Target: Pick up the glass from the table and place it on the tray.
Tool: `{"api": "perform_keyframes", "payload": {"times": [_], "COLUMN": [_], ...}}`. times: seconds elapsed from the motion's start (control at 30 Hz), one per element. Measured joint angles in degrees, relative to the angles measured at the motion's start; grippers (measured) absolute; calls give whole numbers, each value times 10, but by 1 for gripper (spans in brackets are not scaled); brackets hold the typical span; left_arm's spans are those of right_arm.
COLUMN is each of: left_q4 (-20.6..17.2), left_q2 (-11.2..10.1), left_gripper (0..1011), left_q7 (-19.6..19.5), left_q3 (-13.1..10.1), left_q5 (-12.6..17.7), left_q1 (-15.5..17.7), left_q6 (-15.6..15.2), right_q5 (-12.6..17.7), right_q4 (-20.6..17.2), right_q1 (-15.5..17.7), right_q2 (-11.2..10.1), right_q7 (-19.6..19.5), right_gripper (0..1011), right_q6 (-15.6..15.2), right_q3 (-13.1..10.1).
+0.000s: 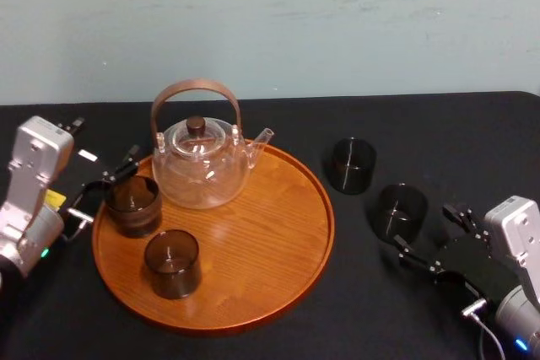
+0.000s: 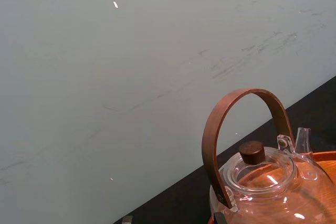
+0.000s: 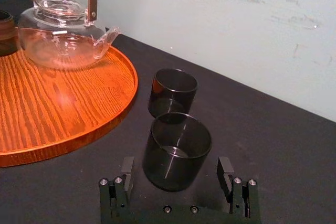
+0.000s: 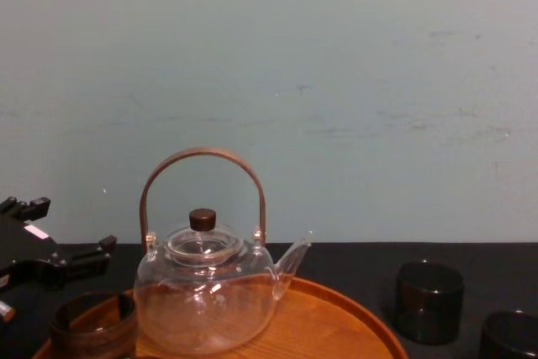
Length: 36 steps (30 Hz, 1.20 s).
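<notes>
Right gripper (image 3: 176, 164) lies low near the table's (image 1: 472, 124) right front corner, jaws wide. The glass (image 3: 176, 149) stands upright ahead of them, just right of the tray (image 3: 63, 129). The smart move: slide in till the glass is centred, squeeze gently, lift above the rim, and mind the far glass (image 3: 173, 90). Left gripper (image 1: 105, 187) hangs at the tray's left edge, apparently spread.

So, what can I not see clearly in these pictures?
Chest view: the lower edge crops the tray and most of the nearer table glass.
Left wrist view: the lower edge crops the teapot.
Head view: the left tray glass hides whether the left gripper touches it.
Right wrist view: the nearer table glass, just ahead of the open right gripper, hides the base of the farther glass.
</notes>
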<state>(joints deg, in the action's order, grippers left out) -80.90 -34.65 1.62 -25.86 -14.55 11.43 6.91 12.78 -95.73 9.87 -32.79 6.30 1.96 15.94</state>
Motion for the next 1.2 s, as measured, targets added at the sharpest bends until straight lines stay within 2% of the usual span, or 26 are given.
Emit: {"api": "perform_keyframes", "payload": {"times": [0.77,1.2], "left_q4": [0,0], "left_q2": [0,0], "left_gripper": [1001,1002], "left_q7": [0,0], "left_q3": [0,0], "left_q5": [0,0], "left_q1": [0,0], "left_q6": [0,0], "right_q5": [-17,-28], "right_q4": [99,174], "right_q1": [-76,-131], "right_q2": [42,69], "right_q7": [67,115], "right_gripper": [1002,1002], "right_q6": [15,33], "right_q3": [-4,2]}}
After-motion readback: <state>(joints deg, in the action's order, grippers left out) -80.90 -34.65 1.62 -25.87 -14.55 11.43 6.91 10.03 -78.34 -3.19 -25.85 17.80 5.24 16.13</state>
